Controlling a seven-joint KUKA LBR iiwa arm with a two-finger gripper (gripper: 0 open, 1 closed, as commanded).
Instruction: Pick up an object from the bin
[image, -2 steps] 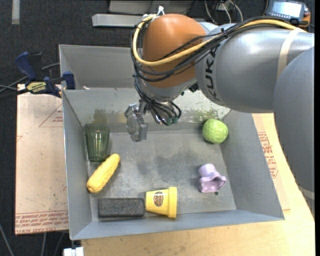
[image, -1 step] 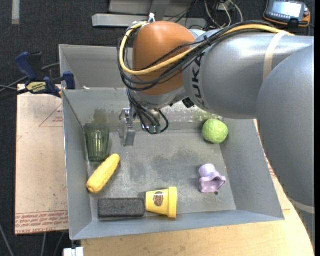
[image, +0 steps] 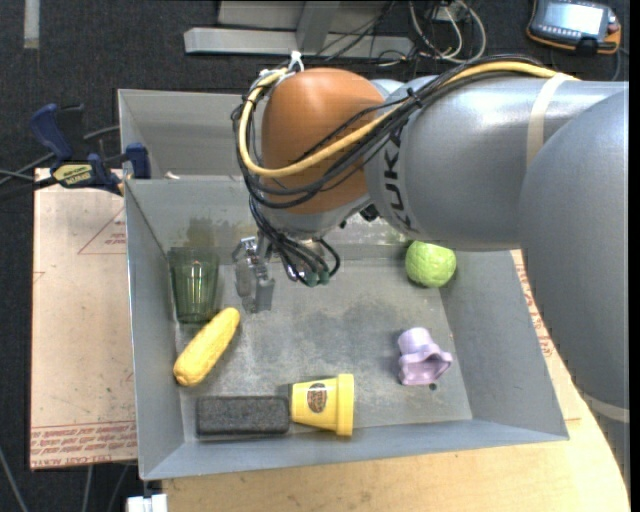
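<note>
My gripper (image: 256, 276) hangs under the orange dome, low over the left half of the bin floor. Just to its left stands a translucent green cup (image: 193, 286), upright near the left wall. A yellow corn cob (image: 207, 346) lies slanted below and left of the gripper, its upper tip close to it. I see nothing held in the gripper.
A dark grey block (image: 242, 416) and a yellow cup with a round label (image: 325, 404) lie along the front wall. A purple plastic piece (image: 422, 358) sits at the right, and a green ball (image: 430, 264) at the back right. The arm covers the back of the bin.
</note>
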